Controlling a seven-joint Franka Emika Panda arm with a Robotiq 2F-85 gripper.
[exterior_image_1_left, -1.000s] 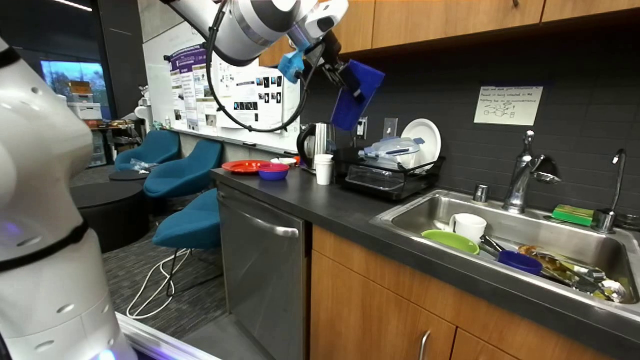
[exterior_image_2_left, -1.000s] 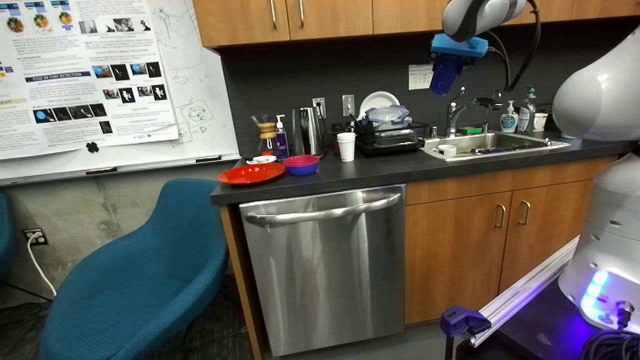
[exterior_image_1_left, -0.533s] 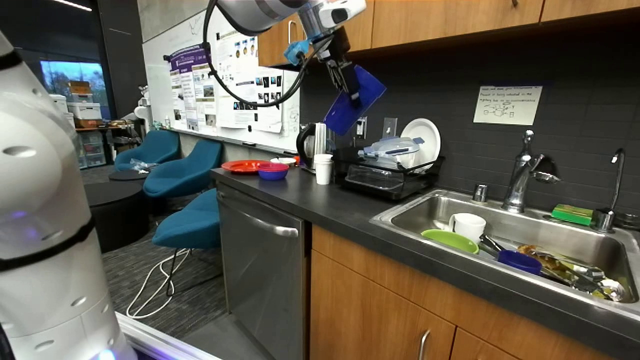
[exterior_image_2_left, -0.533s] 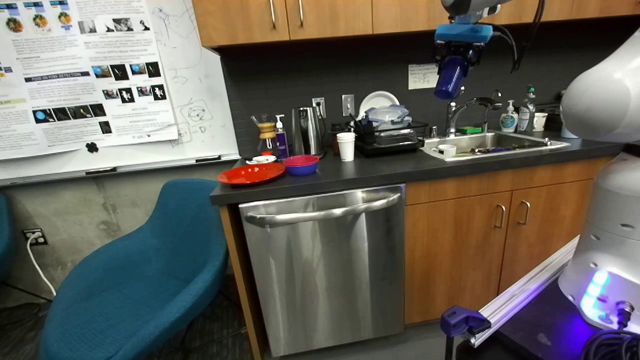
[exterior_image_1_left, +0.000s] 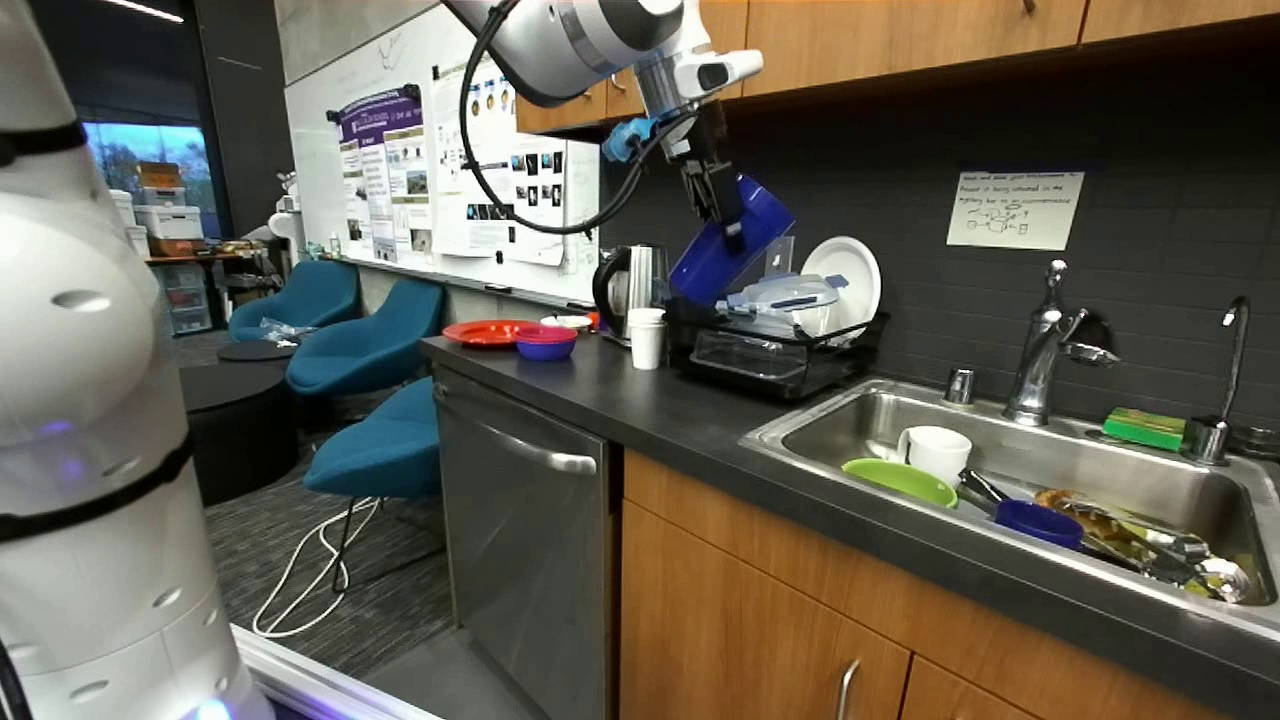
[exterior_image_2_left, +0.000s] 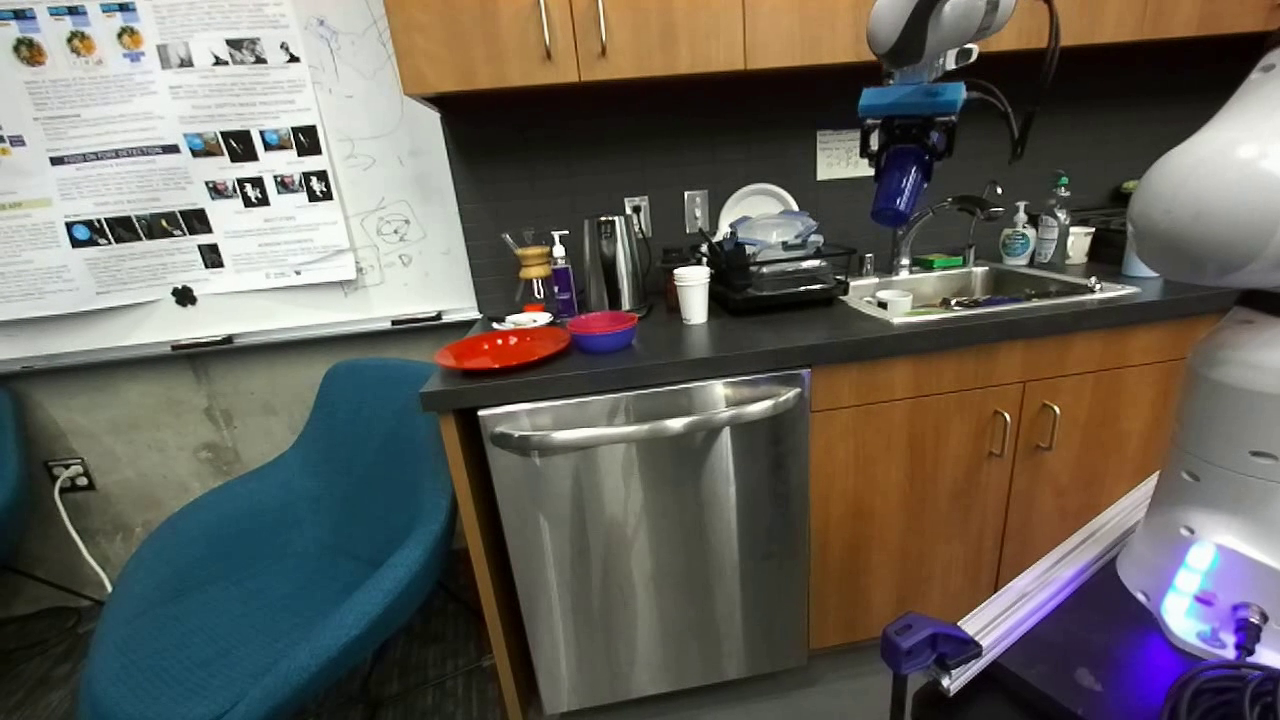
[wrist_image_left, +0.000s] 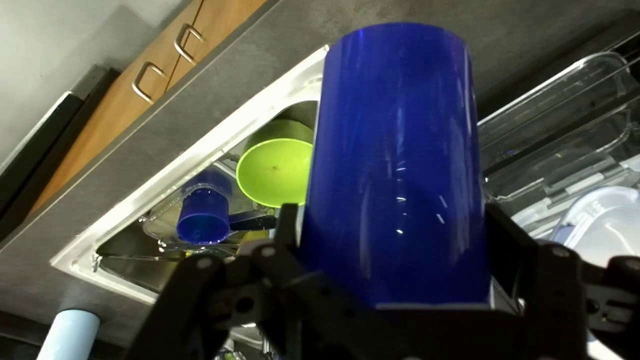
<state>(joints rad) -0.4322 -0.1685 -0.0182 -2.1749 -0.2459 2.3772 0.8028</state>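
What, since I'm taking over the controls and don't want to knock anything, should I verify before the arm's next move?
1. Grip: ok. The gripper holds the blue cup from both sides.
2. Cup upright: not ok. It is tilted in both exterior views.
3. Cup apart from the dish rack: ok. A gap shows between them in an exterior view.
4. Cup apart from the tap: ok. They stand well apart in an exterior view.
5. Sink unoccupied: not ok. It holds a white mug and a green bowl, among other things.
6. Cup empty: cannot tell. The views do not show its inside clearly.
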